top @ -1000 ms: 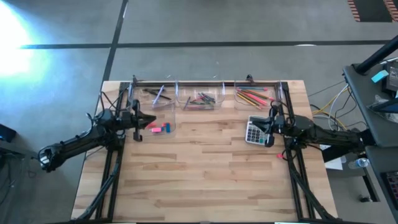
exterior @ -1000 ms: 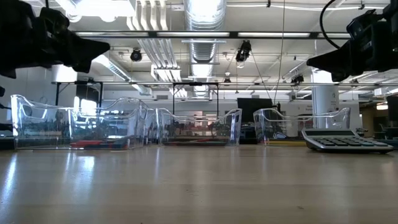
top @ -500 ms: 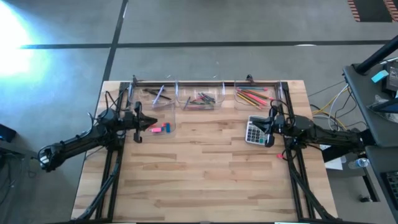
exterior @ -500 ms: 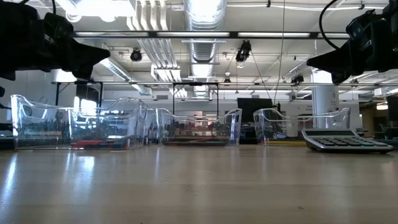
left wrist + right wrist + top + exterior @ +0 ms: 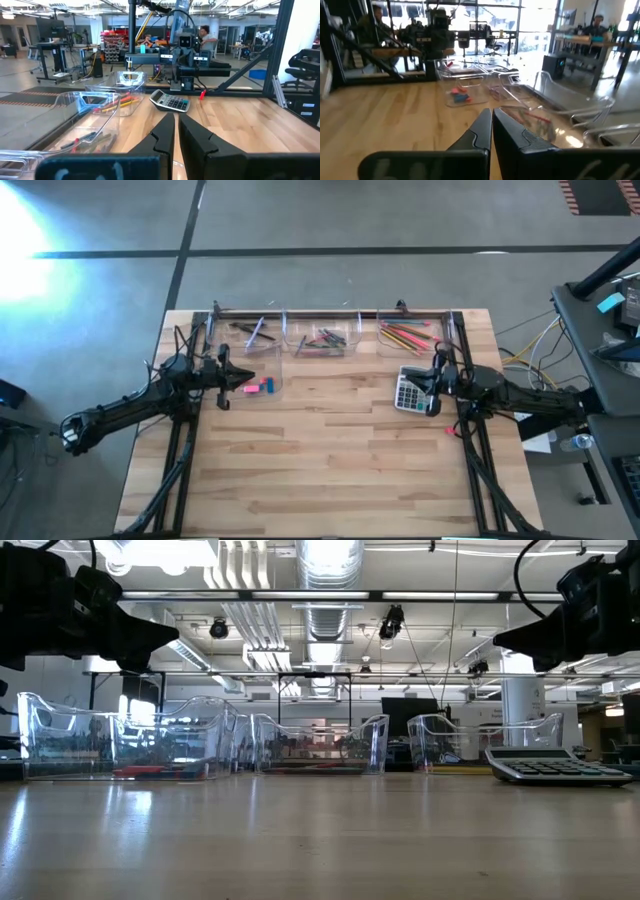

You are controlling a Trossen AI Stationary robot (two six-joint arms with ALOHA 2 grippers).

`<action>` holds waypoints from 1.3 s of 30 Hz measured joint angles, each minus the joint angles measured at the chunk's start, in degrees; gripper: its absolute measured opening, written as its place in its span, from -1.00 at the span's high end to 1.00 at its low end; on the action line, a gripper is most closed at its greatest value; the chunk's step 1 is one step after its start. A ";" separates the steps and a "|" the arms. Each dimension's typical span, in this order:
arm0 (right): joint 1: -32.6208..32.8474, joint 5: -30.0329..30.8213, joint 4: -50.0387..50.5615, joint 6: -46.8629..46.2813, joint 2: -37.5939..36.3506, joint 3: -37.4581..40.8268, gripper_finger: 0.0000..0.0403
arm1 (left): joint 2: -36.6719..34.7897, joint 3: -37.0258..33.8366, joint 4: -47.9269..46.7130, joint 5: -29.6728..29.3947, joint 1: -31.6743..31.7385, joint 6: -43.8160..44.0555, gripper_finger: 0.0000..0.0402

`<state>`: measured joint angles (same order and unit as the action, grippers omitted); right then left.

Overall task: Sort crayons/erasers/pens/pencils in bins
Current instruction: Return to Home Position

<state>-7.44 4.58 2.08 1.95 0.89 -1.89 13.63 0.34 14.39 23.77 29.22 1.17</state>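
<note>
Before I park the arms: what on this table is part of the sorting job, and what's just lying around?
Job: four clear bins; pink and blue erasers; pencils; pens; crayons; left gripper by the erasers; right gripper.
Lying about: grey calculator, under the right gripper.

Only a slight drift of the left tool inward along the surface, nearer the erasers; from low, tip a touch lower.
</note>
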 joint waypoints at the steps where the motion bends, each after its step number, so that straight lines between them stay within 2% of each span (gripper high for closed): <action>1: 0.00 0.00 -0.11 -1.56 0.00 0.02 0.96 | 0.00 -0.01 0.00 0.00 0.00 0.00 0.95; 10: 0.00 0.09 -0.80 -12.87 0.00 0.13 0.96 | -0.02 -0.04 0.04 0.00 -0.01 -0.02 0.95; 39: 0.00 0.02 -1.02 -12.92 0.02 0.13 0.96 | 0.00 -0.09 0.05 -0.01 0.00 -0.07 0.95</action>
<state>-7.44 4.60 1.06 -10.96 0.91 -1.76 13.63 0.25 14.45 23.76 29.22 1.10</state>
